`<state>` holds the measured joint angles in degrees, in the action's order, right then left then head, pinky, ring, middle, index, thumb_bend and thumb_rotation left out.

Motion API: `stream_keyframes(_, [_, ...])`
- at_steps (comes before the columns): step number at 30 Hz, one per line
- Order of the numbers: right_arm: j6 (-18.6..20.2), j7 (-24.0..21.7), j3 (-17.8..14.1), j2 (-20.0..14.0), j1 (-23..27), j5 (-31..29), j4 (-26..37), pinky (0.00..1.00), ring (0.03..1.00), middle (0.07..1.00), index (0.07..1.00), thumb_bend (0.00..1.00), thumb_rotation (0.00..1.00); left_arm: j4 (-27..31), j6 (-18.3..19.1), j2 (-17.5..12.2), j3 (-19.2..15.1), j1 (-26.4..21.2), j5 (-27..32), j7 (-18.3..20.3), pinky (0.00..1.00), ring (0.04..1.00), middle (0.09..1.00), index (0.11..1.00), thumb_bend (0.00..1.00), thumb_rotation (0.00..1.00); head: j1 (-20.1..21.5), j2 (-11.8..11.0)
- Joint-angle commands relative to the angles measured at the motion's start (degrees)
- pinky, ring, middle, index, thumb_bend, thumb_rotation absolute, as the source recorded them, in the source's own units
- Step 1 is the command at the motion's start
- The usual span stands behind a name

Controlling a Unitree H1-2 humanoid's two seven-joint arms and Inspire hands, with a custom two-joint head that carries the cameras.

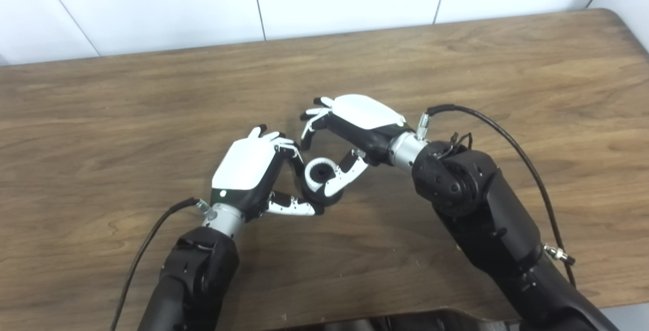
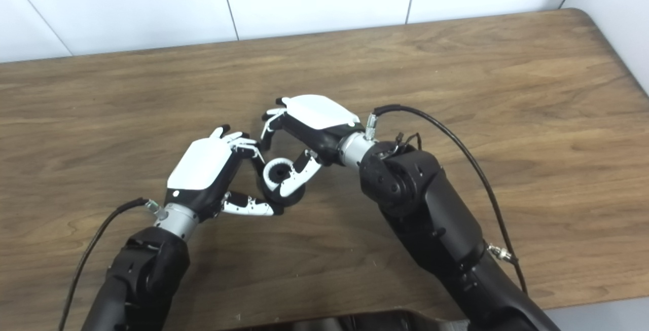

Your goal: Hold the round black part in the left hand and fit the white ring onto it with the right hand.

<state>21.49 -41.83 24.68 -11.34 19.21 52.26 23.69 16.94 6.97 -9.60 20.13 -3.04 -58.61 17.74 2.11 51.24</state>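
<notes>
left eye view: we see bare table [image 1: 456, 67] on every side of the hands. our left hand [image 1: 251, 169] grips the round black part [image 1: 329, 198], with the white ring [image 1: 317, 174] seated on top.

right eye view: our right hand [image 2: 314, 123] arches over, thumb touching the ring; its grasp we cannot tell.

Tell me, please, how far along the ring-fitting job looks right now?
Nearly done: the left hand holds the round black part, and the white ring already sits on it. The right hand has its thumb on the ring. Left: confirming the seat, which I cannot judge, and letting go.
</notes>
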Motion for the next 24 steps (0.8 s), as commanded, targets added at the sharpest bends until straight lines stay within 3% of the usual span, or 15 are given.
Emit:
stream_keyframes(1, [-1.18, 0.53, -0.26, -0.33, 2.45, 0.42, 1.8, 1.0, 1.0, 0.937, 0.708, 1.0, 0.35, 0.69, -0.24, 0.23, 0.04, -1.49, -0.5, -1.43, 1.0, 0.888, 0.777, 0.483, 0.52, 0.05, 0.15, 0.02])
stream_keyframes(23, [-0.96, -0.26, -0.61, -1.3, 2.75, 1.13, 1.86, 1.0, 1.0, 0.962, 0.781, 1.0, 0.38, 1.21, 1.22, -0.15, 0.93, -2.02, -3.03, 0.82, 1.0, 0.918, 0.803, 0.497, 0.52, 0.08, -0.36, -0.61])
stream_keyframes(24, [-0.9, -0.24, -0.64, -1.32, 2.69, 1.14, 1.86, 1.0, 1.0, 0.962, 0.782, 1.0, 0.38, 1.31, 1.27, -0.2, 0.9, -2.04, -3.07, 0.94, 1.0, 0.918, 0.805, 0.576, 0.68, 0.15, -0.36, -0.61])
